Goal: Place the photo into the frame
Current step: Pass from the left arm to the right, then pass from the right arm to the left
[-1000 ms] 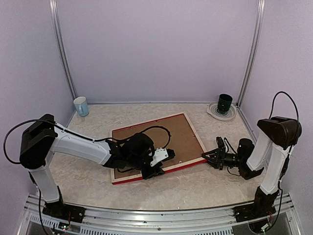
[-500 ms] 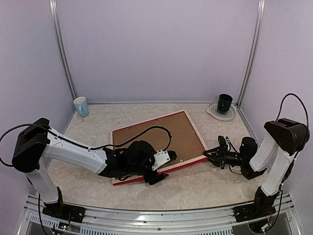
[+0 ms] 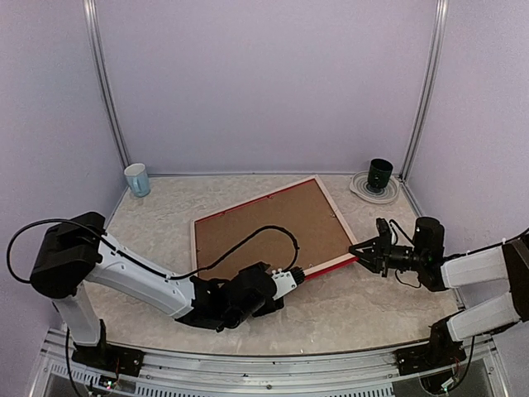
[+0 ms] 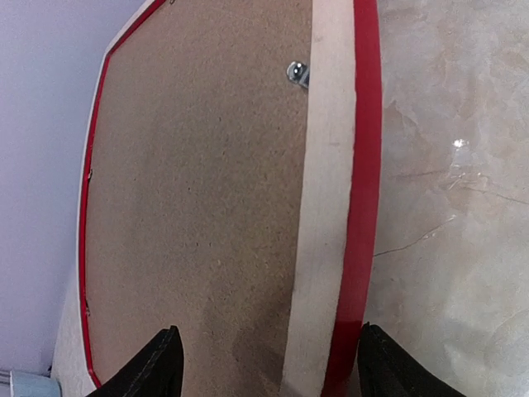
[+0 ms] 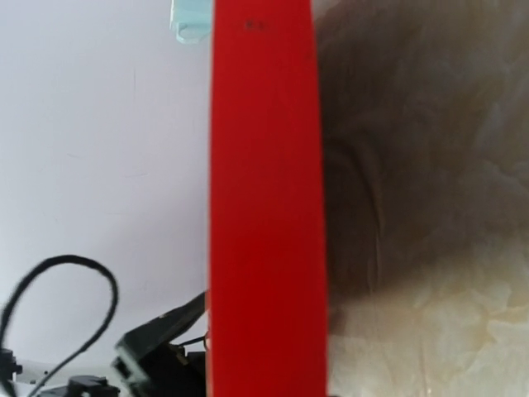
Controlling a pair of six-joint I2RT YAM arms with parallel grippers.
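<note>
— Left hand first?
— My left gripper (image 4: 269, 368) is spread wide and holds nothing. The near rail of the frame (image 4: 331, 207) runs between its fingers (image 4: 161, 368).
— Where's the frame?
— Mid-table (image 3: 372, 306), lying slantwise, back up, brown backing board (image 3: 264, 227) showing, red edge towards me.
— And the right?
— My right gripper (image 3: 364, 251) pinches the frame's near right corner.
</note>
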